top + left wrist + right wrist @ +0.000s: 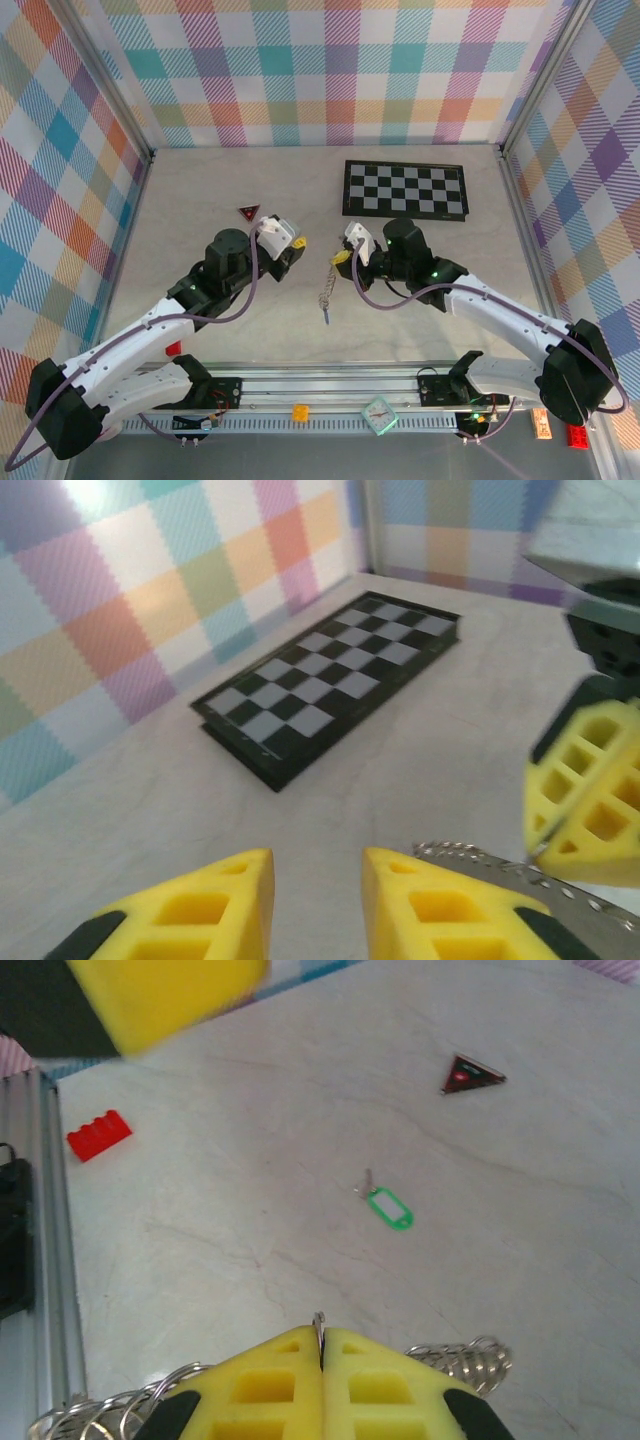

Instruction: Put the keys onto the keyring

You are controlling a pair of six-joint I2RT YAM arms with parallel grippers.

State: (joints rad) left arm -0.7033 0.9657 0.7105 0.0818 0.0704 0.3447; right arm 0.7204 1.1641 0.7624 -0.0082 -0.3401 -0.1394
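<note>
My right gripper [321, 1332] is shut on a thin edge of the grey metal keyring [319, 1320], held above the table. Silvery chain [468, 1360] bunches on either side of its fingers. From above, the chain [326, 292] trails down from the right gripper [343, 257] to a small blue-headed key [327, 318]. The mint-green key [388, 1207] lies flat on the table, apart from both grippers. My left gripper [318, 865] faces the right one closely, jaws apart with nothing between them, and the chain [470, 854] sits just beside its right finger. From above, the left gripper [300, 243] hovers left of the ring.
A black-and-white checkerboard [405, 188] lies at the back right. A dark red triangle [248, 211] sits behind the left gripper. A red brick [100, 1135] rests near the metal rail [330, 385] at the front edge. Plaid walls enclose three sides.
</note>
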